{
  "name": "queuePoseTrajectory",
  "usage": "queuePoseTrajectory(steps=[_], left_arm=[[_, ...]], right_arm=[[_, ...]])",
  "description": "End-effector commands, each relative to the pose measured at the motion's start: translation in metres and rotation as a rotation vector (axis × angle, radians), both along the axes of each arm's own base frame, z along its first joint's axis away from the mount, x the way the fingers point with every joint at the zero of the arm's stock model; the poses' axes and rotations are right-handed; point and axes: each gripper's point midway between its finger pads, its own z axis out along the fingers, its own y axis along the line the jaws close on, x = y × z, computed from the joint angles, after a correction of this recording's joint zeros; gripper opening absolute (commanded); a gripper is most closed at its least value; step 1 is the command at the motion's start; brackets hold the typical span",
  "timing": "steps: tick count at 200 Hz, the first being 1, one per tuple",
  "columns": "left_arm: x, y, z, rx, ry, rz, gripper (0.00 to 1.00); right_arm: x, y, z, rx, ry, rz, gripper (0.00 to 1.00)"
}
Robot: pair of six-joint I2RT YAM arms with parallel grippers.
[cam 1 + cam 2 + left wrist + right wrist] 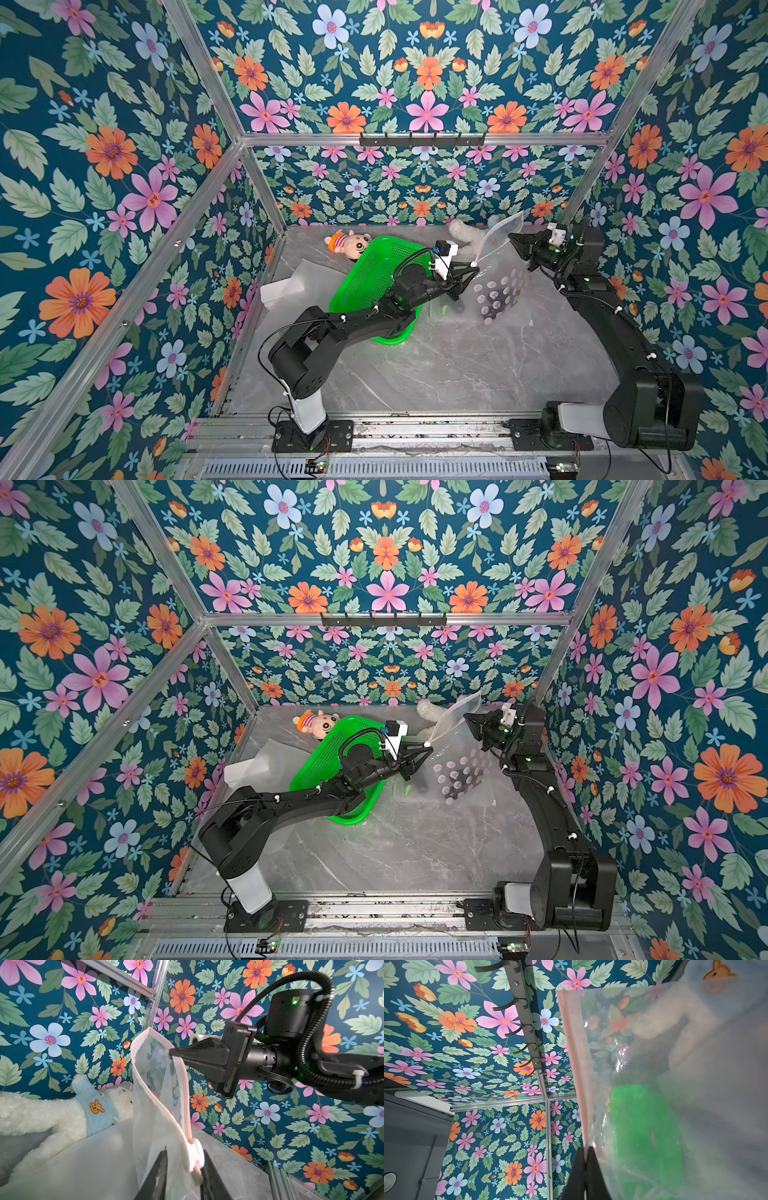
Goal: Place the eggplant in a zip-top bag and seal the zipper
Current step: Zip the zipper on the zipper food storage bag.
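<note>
Bench (415,374): grey marbled top; it carries everything below
Green basket (374,270): perforated plastic, lying under the left forearm, left of the bag
Zip-top bag (498,241): right of the basket in both top views; dotted lower half rests on the bench, clear upper half is lifted and stretched between the two arms
White teddy bear (41,1109): in a pale blue top, lying at the back wall just behind the bag
Eggplant (496,297): a dark purple mass showing through the dotted lower half of the bag; its outline is unclear
Doll (349,243): small plush with an orange cap, at the basket's far rim
Right fingers (585,1154): pressed fully together on the bag's mouth edge, holding that corner up off the bench
Left fingers (158,1174): parted, one on each side of the slider; one lies against it, while a strip of film shows between it and the other; not clamped
Zipper (570,1043): pale pink strip along the mouth; its two sides gape apart between the right fingers and the slider, so the mouth is unsealed there
Slider (194,1155): small, white, on the strip at the left fingers' tips
</note>
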Motion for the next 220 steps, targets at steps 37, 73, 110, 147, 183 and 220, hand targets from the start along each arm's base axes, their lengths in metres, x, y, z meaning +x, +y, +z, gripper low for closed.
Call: queuePoseTrajectory(steps=[37,73,110,147,183,220], left_arm=[[0.012,-0.002,-0.009,0.047,-0.012,0.057,0.33],[0.015,-0.004,-0.012,0.047,-0.017,0.062,0.26],[0.015,-0.005,-0.003,0.03,-0.024,0.063,0.17],[0.014,-0.004,0.0,0.061,-0.03,0.057,0.0],[0.017,0.0,0.002,0.151,-0.049,0.074,0.0],[0.016,0.005,0.014,0.208,-0.09,0.029,0.0]], right_arm=[[0.002,-0.004,0.016,0.04,-0.049,-0.005,0.0],[0.004,-0.004,0.013,0.065,-0.043,0.003,0.0],[0.002,-0.004,0.006,0.06,-0.031,0.001,0.0],[-0.001,-0.006,0.002,0.009,-0.029,-0.003,0.0],[-0.013,-0.011,0.02,-0.131,-0.123,0.003,0.01],[-0.035,-0.019,0.046,-0.382,-0.235,-0.014,0.22]])
